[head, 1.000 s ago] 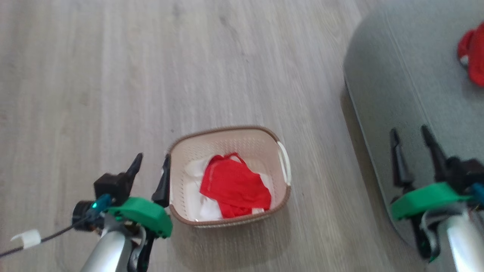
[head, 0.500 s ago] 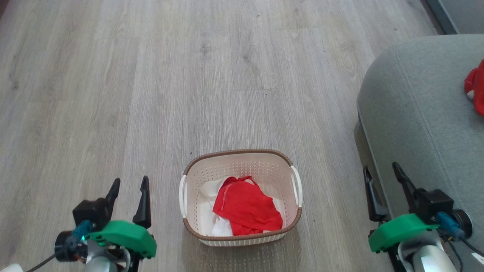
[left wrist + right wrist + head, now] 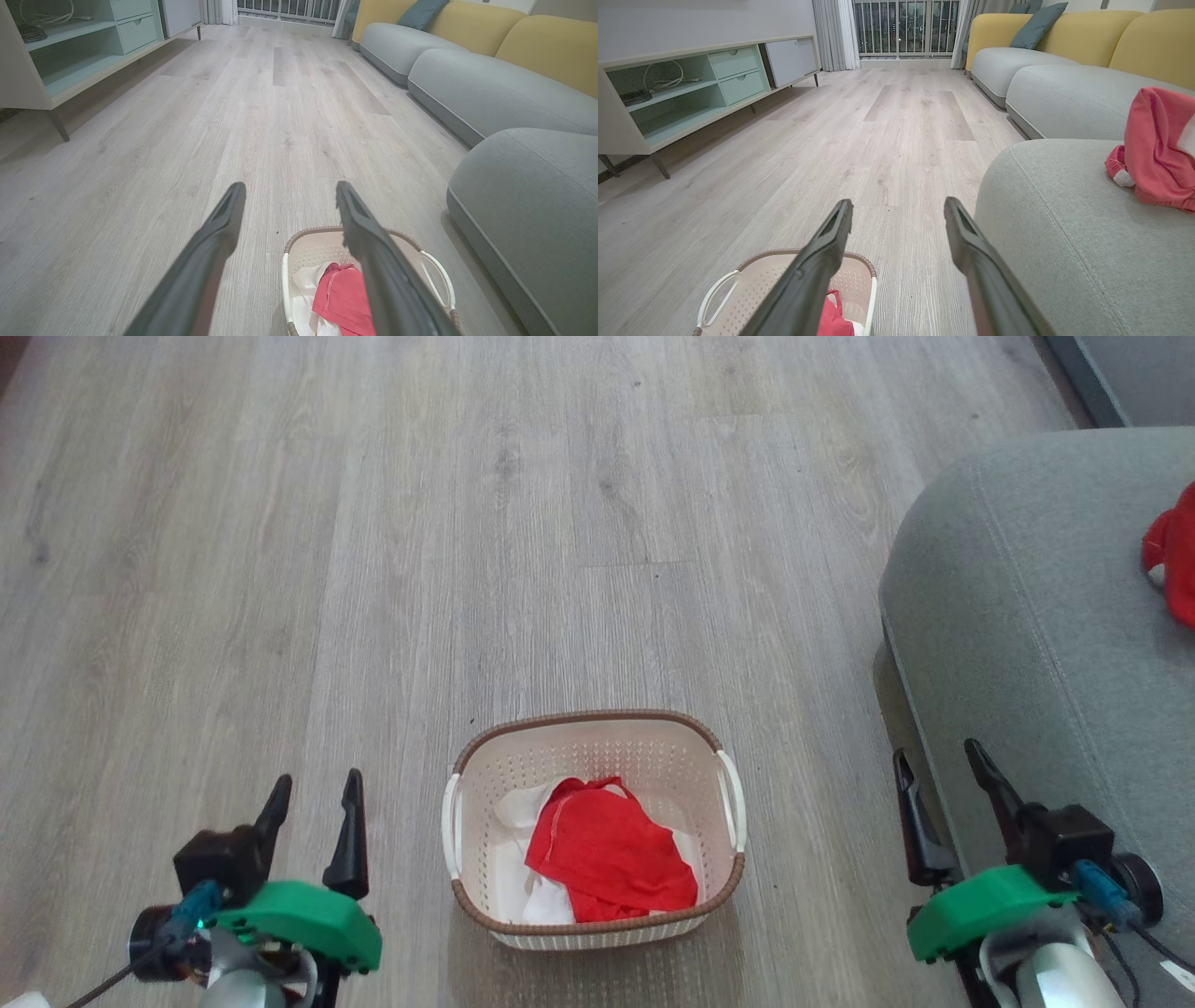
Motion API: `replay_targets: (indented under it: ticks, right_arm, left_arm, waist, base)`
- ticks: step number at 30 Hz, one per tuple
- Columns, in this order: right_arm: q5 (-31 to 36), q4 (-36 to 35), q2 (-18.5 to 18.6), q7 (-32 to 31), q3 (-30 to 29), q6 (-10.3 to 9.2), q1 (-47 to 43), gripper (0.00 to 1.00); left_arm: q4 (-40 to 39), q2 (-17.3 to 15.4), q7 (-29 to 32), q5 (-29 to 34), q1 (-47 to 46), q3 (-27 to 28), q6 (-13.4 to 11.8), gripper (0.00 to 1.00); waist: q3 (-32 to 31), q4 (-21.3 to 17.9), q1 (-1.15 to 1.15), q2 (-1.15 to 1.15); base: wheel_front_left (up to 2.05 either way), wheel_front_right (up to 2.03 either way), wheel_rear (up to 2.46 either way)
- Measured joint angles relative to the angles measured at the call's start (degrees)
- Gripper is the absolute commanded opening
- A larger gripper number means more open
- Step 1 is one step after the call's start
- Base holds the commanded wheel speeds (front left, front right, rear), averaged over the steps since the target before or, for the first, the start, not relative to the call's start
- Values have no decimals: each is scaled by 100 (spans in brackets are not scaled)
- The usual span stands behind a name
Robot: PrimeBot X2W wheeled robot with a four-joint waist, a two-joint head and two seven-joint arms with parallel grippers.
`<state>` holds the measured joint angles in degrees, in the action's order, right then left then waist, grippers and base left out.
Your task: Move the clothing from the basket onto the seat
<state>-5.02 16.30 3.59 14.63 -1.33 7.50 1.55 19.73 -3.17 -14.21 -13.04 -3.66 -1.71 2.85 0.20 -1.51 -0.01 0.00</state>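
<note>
A pale grey wood-plank floor (image 3: 467, 569) spreads across the room. At the right stands the large grey fabric-upholstered seat (image 3: 1027, 616) with its rounded corner, and a bunched red garment (image 3: 1174, 555) lies on top of it. The small cream perforated plastic basket (image 3: 588, 717) with a brown woven-look rim sits on the floor between both arms, holding crumpled bright red thin-fabric clothing (image 3: 607, 849) over white cloth. The left gripper (image 3: 314, 784) and right gripper (image 3: 936, 751) both hang spread wide, gripping nothing.

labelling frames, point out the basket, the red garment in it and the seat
basket (image 3: 588, 715), head view, far brown rim
red garment (image 3: 607, 854), head view, middle of the fabric
seat (image 3: 1027, 616), head view, bare grey top
</note>
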Motion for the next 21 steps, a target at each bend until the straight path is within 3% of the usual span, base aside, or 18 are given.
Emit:
replay_targets:
  ticks: [15,21]
  right_arm:
    - [0,-27,0,0,-31,0,1,100]
    - [-1,-299,-8,0,-452,0,110,100]
  left_arm:
    - [-24,43,0,87,0,74,56,100]
    - [-32,45,0,85,-90,-97,56,100]
  waist:
    - [27,-64,0,0]
    - [365,-103,0,0]
  base:
    - [0,0,0]
    - [0,0,0]
